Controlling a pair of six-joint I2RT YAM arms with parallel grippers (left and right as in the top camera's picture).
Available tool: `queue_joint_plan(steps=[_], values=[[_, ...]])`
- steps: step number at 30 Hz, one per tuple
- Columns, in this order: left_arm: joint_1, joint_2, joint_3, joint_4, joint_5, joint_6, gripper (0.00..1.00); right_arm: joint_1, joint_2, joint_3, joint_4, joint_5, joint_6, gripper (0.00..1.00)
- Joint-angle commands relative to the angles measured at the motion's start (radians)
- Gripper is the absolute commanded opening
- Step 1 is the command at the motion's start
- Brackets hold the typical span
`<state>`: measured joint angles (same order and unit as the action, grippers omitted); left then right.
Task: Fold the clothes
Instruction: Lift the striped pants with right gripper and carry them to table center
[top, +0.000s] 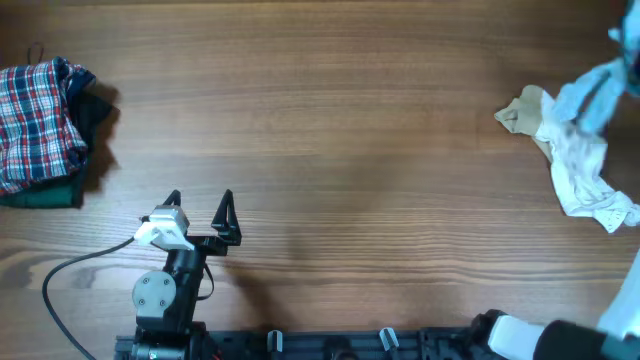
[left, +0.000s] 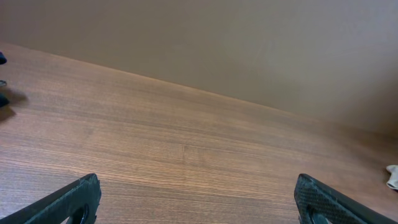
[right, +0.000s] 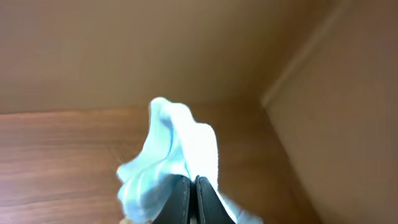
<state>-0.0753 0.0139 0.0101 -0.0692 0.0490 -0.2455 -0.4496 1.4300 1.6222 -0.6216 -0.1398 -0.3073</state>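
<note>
Right gripper (right: 191, 188) pinching light blue garment (top: 597, 92), jaws clamped, at the table's (top: 350, 130) right edge over crumpled pile (top: 580, 165). Left gripper (top: 200, 198) sitting spread wide, holding nothing. Plaid stack (top: 35, 115) occupying left edge.

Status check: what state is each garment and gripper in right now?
left gripper: open, empty
right gripper: shut on light blue cloth
light blue cloth: pinched, hanging loose
white garment: crumpled, unfolded
plaid shirt: bundled on dark green garment
</note>
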Motion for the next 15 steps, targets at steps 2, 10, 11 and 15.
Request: queue_joint_plan(steps=[2, 10, 11, 15], values=[[0.006, -0.007, -0.004, -0.006, -0.010, 0.005, 1.00, 0.208, -0.060, 0.024, 0.032, -0.027, -0.152, 0.04], [0.006, -0.007, -0.004, -0.006, -0.010, 0.005, 1.00, 0.597, 0.110, 0.020, 0.024, -0.132, 0.029, 0.04], [0.006, -0.007, -0.004, -0.006, -0.010, 0.005, 1.00, 0.619, 0.140, 0.020, 0.024, -0.132, 0.044, 0.04], [0.006, -0.007, -0.004, -0.006, -0.010, 0.005, 1.00, 0.731, 0.285, 0.020, 0.024, -0.132, 0.089, 0.04]])
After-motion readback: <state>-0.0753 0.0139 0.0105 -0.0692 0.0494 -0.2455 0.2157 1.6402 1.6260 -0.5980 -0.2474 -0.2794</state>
